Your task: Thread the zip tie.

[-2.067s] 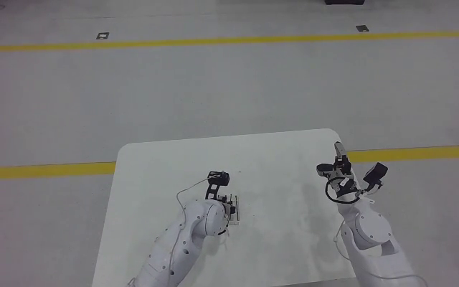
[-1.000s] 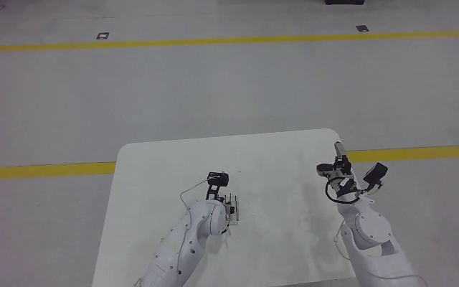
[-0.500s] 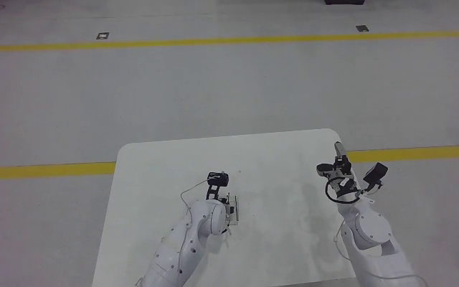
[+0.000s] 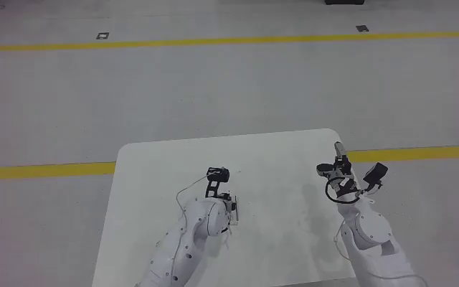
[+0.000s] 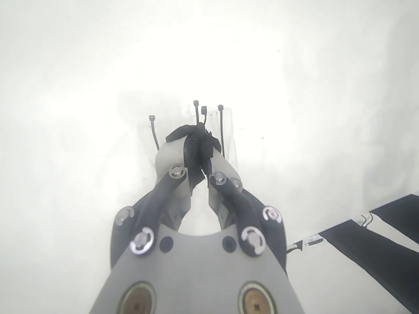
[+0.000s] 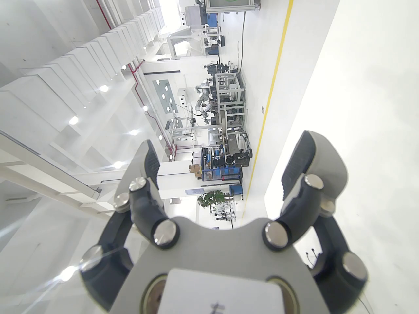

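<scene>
Several black zip ties [image 5: 220, 122] lie side by side on a small white sheet [image 5: 230, 138] on the white table [image 4: 158, 165]. My left gripper [image 5: 196, 138] stands over them with its fingers pressed together; a thin black strap [image 5: 207, 179] runs back between the pads, so it looks shut on one zip tie. From above, this gripper [image 4: 231, 206] sits near the table's middle, at the sheet. My right gripper [image 6: 229, 151] is open and holds nothing. It hovers at the table's right edge [image 4: 337, 159], pointing out toward the room.
A thin pale cable [image 4: 188, 189] curves off the left arm over the table. Black and white cabling [image 5: 370, 240] crosses the left wrist view's corner. Bare tabletop lies between the two arms and toward the far edge.
The left arm has shifted slightly over the zip ties, its wrist rising a little. The right arm has kept still.
</scene>
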